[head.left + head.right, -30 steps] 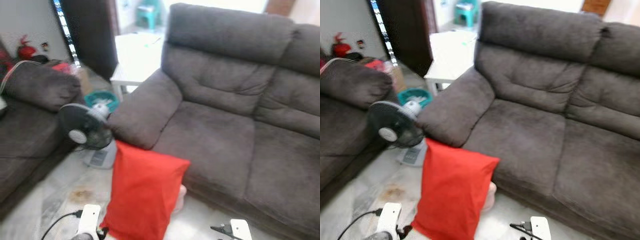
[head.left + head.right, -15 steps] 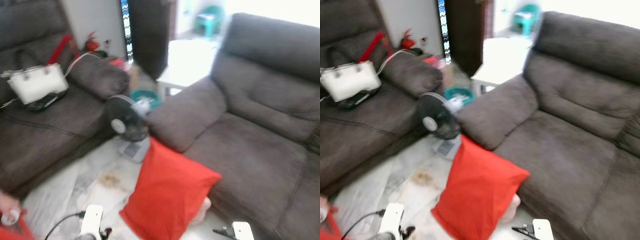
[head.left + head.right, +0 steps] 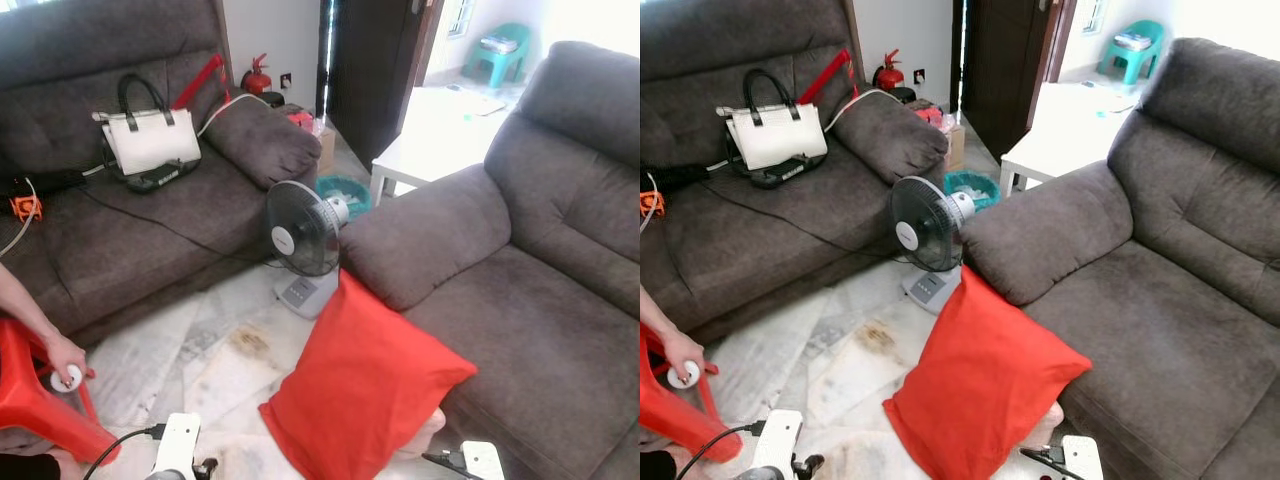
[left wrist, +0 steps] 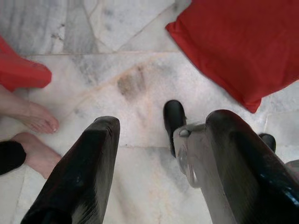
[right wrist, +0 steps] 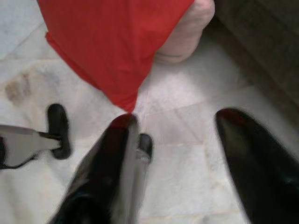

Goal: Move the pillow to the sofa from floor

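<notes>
Your one red pillow stands on the marble floor at lower centre, leaning on the front of the grey sofa at right, with one standing fan just behind it near the sofa's armrest. Two sofas show: the second sofa, upper left, carries one white handbag, and a person's hand holds a white round object beside a red stool at lower left. Your wrist views add what the head views lack: the left gripper and right gripper both hang spread wide and empty above the floor, with two bare feet beside the left one.

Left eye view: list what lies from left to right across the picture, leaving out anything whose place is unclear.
Red stool → white handbag → standing fan → red pillow → sofa seat.
</notes>
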Robot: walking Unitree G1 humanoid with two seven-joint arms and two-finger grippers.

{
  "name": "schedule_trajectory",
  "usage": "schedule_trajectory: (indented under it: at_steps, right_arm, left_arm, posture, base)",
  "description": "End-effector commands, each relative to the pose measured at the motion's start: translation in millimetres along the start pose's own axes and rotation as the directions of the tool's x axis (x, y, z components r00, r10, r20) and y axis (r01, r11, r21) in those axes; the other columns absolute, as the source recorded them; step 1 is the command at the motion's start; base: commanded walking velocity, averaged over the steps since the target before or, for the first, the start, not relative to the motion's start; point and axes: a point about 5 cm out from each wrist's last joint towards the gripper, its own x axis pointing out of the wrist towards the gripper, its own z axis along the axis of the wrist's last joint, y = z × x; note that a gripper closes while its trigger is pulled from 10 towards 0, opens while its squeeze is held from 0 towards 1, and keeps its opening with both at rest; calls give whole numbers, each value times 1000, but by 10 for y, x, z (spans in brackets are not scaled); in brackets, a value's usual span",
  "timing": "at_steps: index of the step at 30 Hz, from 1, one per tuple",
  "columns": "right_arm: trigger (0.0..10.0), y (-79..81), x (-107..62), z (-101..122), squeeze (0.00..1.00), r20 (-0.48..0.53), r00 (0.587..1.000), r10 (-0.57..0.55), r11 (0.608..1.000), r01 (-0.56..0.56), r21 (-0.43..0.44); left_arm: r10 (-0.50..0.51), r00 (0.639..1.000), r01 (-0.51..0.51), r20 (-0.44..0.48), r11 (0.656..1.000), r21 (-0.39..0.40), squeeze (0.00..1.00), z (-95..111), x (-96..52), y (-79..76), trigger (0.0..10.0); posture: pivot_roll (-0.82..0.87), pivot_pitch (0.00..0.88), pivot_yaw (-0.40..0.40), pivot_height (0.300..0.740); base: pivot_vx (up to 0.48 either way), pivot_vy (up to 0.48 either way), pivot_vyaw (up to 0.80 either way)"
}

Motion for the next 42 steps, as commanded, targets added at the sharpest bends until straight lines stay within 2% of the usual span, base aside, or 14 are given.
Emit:
schedule_trajectory:
  at_steps: [1, 16, 23, 26, 34, 36, 42]
  right_arm:
    - [10000, -53, -13, -20, 0, -3, 1000, -13, 1000, 13, 7]
    - [10000, -52, -13, -17, 0, -4, 1000, -9, 1000, 9, 4]
    - [10000, -53, -12, -3, 0, 0, 1000, -6, 1000, 6, -29]
    - [10000, -50, -12, -3, 0, -2, 1000, -1, 999, 1, -39]
    - [10000, -42, -11, -6, 0, -1, 1000, 3, 1000, -3, -20]
    - [10000, -39, -11, -12, 0, 1, 1000, 2, 1000, -2, 7]
    - [10000, -39, -11, -12, 0, 3, 1000, 0, 1000, 0, 12]
  left_arm:
    - [-14, 1000, 14, 8, 1000, 9, 0, 17, 6, -53, 10000]
    - [-14, 1000, 14, 7, 1000, 18, 0, 23, 8, -52, 10000]
    - [-6, 1000, 6, 8, 1000, 12, 0, 20, 7, -49, 10000]
    - [-5, 1000, 5, 7, 1000, 9, 0, 18, 7, -48, 10000]
    - [-3, 1000, 3, 7, 1000, -5, 0, 16, 7, -46, 10000]
    - [-3, 1000, 3, 7, 1000, -7, 0, 15, 7, -45, 10000]
    - [-4, 1000, 4, 9, 1000, -11, 0, 15, 6, -44, 10000]
  posture:
    - [49, 17, -71, 740]
    - [49, 20, -71, 740]
    - [50, 21, -72, 740]
    - [52, 20, -72, 740]
    - [54, 18, -71, 740]
    - [53, 17, -70, 740]
    - [54, 17, -69, 740]
  base:
    - [0, -416, 0]
    - [0, -402, 0]
    - [0, 0, 0]
    - [0, 0, 800]
    - [0, 0, 749]
    - [0, 0, 0]
    - [0, 0, 0]
